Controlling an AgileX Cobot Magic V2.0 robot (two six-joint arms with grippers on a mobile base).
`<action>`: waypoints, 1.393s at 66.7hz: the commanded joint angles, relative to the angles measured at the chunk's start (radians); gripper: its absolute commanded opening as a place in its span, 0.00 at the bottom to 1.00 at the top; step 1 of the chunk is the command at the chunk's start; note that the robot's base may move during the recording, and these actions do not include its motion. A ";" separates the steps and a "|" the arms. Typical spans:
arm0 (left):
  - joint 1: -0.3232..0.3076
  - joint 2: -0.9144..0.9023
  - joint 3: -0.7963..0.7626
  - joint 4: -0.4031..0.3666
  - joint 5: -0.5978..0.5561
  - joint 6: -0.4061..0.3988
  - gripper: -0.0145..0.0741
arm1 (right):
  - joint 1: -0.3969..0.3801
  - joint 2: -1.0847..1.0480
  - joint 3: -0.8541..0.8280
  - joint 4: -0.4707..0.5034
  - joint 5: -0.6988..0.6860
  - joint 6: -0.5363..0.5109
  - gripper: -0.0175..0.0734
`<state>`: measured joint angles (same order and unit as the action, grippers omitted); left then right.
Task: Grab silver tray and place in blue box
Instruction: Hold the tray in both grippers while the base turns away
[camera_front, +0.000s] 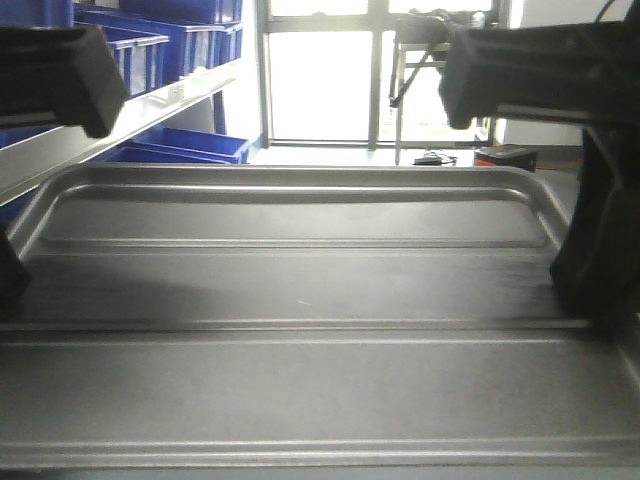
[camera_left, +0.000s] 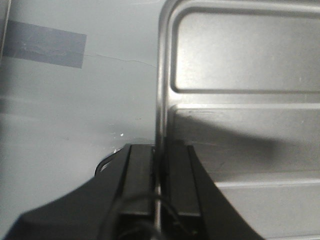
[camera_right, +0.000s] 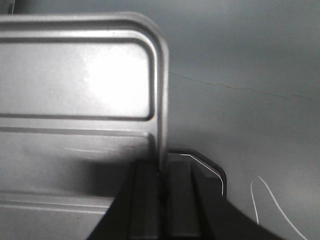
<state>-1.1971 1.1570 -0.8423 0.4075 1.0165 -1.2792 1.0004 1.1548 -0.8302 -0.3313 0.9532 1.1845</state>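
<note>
We have the tray (camera_front: 300, 300) held between both arms. The left pincer (camera_left: 159, 150) is closed narrow on the tray's left rim, one finger inside the lip and one outside. The right pincer (camera_right: 161, 165) is clamped the same way on the right rim. The tray lies flat and open side up, spanning the gap from one pincer to the other. It looks raised off the grey surface (camera_left: 60, 110) under the pincers, though we cannot be sure of that gap. Its long axis runs straight from left pincer to right pincer, and the two ridges in its bottom run the same way, so each grip sits on a short end, back from the far rounded corners. We judge it stiff sheet metal, not heavy but broad, and smooth enough to slide in a pinch. The flared rim is the only real purchase, and opposite ends are the sound place to hold it. If one side lets go, the tray would swing down from the other. Blue crates (camera_front: 190, 150) stand ahead of the left pincer, beyond the tray's far edge. We cannot tell which one is the goal.
</note>
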 joint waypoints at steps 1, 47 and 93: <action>-0.009 -0.023 -0.028 0.032 -0.025 -0.011 0.16 | 0.004 -0.021 -0.024 -0.037 -0.030 -0.002 0.25; -0.009 -0.023 -0.028 0.032 -0.025 -0.011 0.16 | 0.004 -0.021 -0.024 -0.037 -0.030 -0.002 0.25; -0.009 -0.023 -0.028 0.032 -0.025 -0.011 0.16 | 0.004 -0.021 -0.024 -0.037 -0.030 -0.002 0.25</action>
<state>-1.1971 1.1570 -0.8423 0.4075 1.0165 -1.2792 1.0004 1.1548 -0.8302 -0.3313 0.9532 1.1845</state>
